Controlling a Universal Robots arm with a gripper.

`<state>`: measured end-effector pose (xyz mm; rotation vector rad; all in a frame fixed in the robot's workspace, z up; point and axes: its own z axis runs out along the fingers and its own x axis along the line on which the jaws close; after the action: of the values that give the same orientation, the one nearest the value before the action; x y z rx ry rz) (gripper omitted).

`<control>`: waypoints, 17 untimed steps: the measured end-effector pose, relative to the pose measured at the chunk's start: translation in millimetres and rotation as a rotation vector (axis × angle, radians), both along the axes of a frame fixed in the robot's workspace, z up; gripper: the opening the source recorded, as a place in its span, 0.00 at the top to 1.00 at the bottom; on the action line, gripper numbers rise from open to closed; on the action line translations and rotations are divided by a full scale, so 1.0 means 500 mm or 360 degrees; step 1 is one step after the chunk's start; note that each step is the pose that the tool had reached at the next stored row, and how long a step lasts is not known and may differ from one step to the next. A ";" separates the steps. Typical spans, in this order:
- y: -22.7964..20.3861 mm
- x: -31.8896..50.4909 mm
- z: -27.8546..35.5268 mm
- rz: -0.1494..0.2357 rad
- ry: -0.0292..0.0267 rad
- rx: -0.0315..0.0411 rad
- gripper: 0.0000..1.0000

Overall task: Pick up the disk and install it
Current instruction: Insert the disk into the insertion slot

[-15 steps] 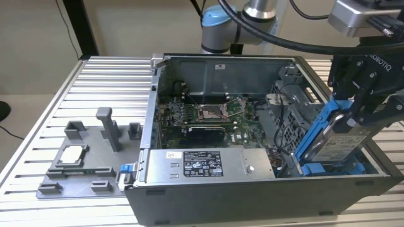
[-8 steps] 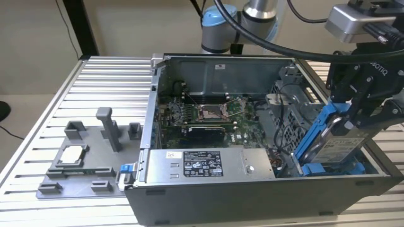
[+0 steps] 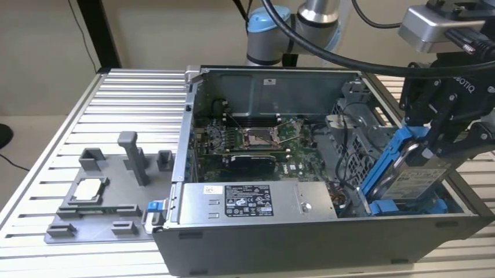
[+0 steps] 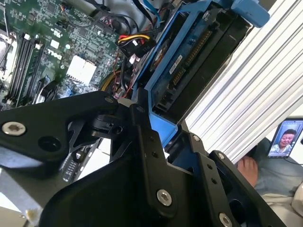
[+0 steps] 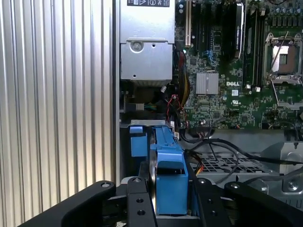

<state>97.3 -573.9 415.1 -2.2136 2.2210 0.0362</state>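
Note:
The disk (image 3: 416, 180), a silver-grey drive with a white label in a blue plastic carrier, hangs tilted over the drive bay at the front corner of the open computer case (image 3: 309, 243), on the exterior view's right. Its lower end dips just inside the case, above a blue bay bracket (image 3: 410, 207). My gripper (image 3: 425, 149) is shut on the disk's upper end. In the first wrist view the blue carrier (image 5: 170, 175) sits between my black fingers (image 5: 137, 203). The second wrist view shows the disk (image 4: 189, 61) edge-on, reaching away from my gripper (image 4: 158, 135).
Inside the case lie the green motherboard (image 3: 255, 139), a grey power supply box (image 3: 247, 200) and loose cables (image 5: 213, 146) beside the bay. A grey fixture (image 3: 101, 197) with a small square chip (image 3: 87, 188) sits on the ribbed table (image 3: 131, 98). A person's hand (image 4: 246, 170) rests beyond the table.

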 end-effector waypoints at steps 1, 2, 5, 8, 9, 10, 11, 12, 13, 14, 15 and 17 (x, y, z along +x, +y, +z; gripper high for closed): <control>0.0000 0.000 0.000 0.0000 0.00000 0.0000 1.00; 0.0000 0.000 0.000 0.0000 -0.00001 0.0000 0.00; 0.0000 0.000 0.000 0.0000 0.00000 0.0000 0.00; 0.0000 0.000 0.000 0.0000 0.00000 0.0000 0.00; 0.0000 0.000 0.000 0.0000 0.00000 0.0000 0.00; 0.0000 0.000 0.000 0.0000 0.00000 0.0000 0.00; 0.0000 0.000 0.000 0.0000 0.00000 0.0000 0.00; 0.0000 0.000 0.000 0.0000 0.00000 0.0000 0.00; 0.0000 0.000 0.000 0.0000 0.00001 0.0000 0.00; 0.0000 0.000 0.000 0.0000 0.00001 0.0000 0.00; 0.0001 0.000 -0.001 0.0000 0.00000 0.0000 0.00; 0.0002 0.000 -0.002 0.0000 -0.00014 0.0001 0.00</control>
<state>97.3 -573.8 414.0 -2.2128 2.2205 0.0358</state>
